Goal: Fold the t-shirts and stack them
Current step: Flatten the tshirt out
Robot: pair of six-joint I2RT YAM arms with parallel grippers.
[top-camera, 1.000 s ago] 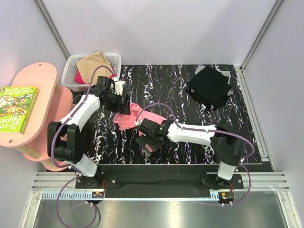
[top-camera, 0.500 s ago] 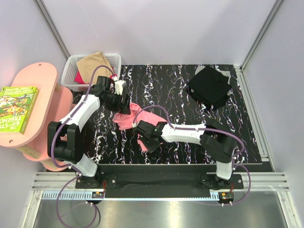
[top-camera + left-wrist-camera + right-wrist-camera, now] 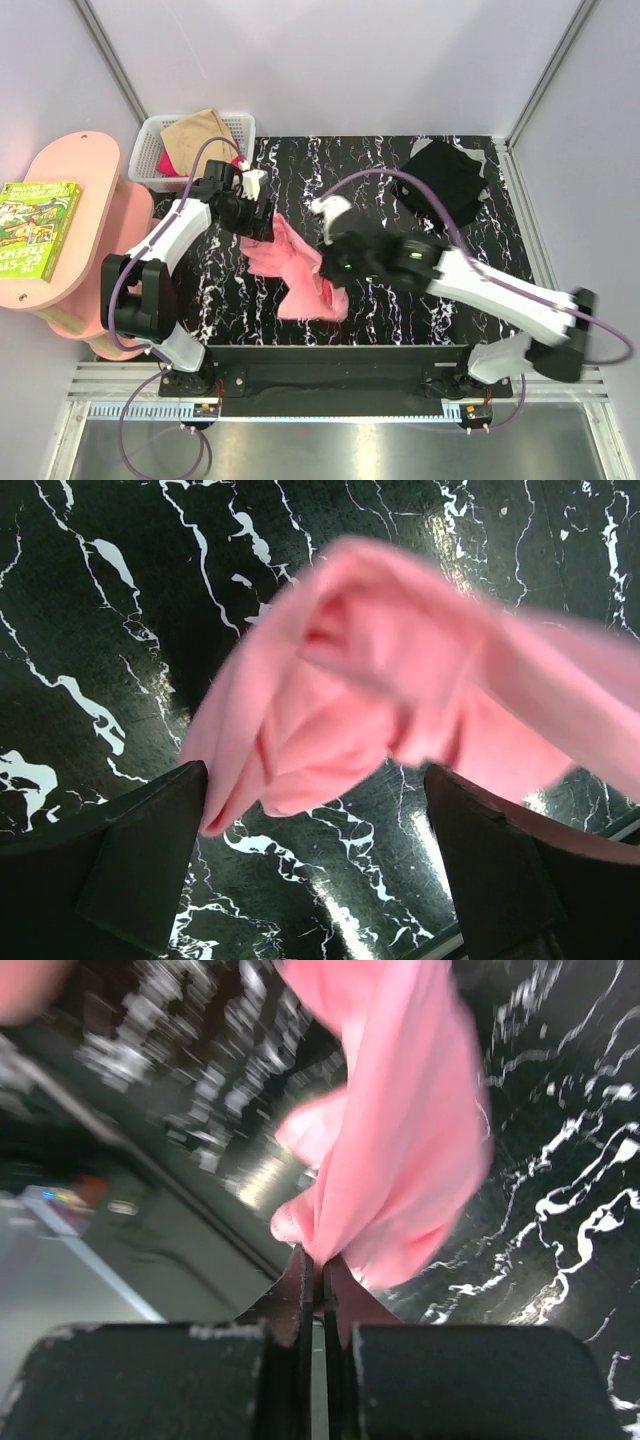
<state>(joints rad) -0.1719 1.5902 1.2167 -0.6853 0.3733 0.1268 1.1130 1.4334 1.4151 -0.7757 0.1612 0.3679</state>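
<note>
Pinching the salmon pink t-shirt point(image 3: 300, 275) in the right tool point(image 3: 312, 1257), pressed together on a fold, mid-table point(image 3: 340, 165). Left tool point(image 3: 312, 775) spread at its far-left edge. Black t-shirt point(image 3: 440, 182) far right. Tan t-shirt point(image 3: 200, 135) in the basket point(image 3: 243, 125). Green box point(image 3: 35, 228) print unreadable.

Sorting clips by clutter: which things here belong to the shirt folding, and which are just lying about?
Part of the job:
- pink t-shirt, pinched in the right tool
- folded black t-shirt
- tan t-shirt and magenta t-shirt, both in the white basket

Lying about:
- green box
- pink side table
</note>
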